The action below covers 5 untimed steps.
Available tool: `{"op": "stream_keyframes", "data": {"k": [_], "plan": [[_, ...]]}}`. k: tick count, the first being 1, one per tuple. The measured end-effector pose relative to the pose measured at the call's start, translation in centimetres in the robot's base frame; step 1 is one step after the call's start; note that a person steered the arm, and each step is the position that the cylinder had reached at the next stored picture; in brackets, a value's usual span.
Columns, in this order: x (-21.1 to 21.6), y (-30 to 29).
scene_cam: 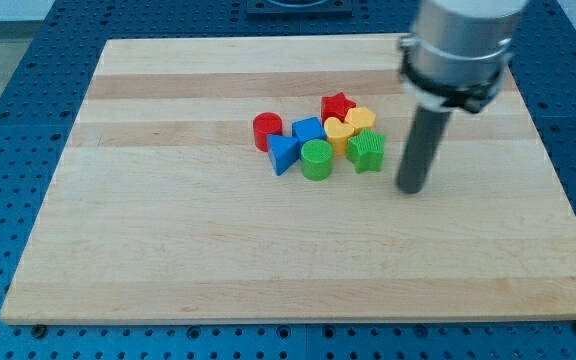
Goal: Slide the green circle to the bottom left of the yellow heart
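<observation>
On the wooden board (168,260), 8 blocks sit clustered near the middle. My tip (412,189), bare and holding nothing, stands to the view's right of them. The green circle (316,159) lies leftward past the green star (366,150), seemingly touching the yellow heart (337,131) at its lower left already.

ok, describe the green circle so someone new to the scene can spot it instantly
On the wooden board, find the tight cluster of coloured blocks just above centre. The green circle sits at the cluster's bottom edge, between the blue triangle on the view's left and the green star on the right, below the yellow heart. It is the only round green block; my tip stands right of the cluster.
</observation>
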<state>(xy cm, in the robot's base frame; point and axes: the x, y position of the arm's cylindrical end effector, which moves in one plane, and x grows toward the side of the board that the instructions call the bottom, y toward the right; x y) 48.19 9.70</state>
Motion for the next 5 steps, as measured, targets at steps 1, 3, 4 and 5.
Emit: {"op": "stream_keyframes", "data": {"k": [1, 3, 4, 5], "plan": [[1.0, -7.5], [0.7, -16.6], [-1.3, -13.3], [-3.1, -10.6]]}}
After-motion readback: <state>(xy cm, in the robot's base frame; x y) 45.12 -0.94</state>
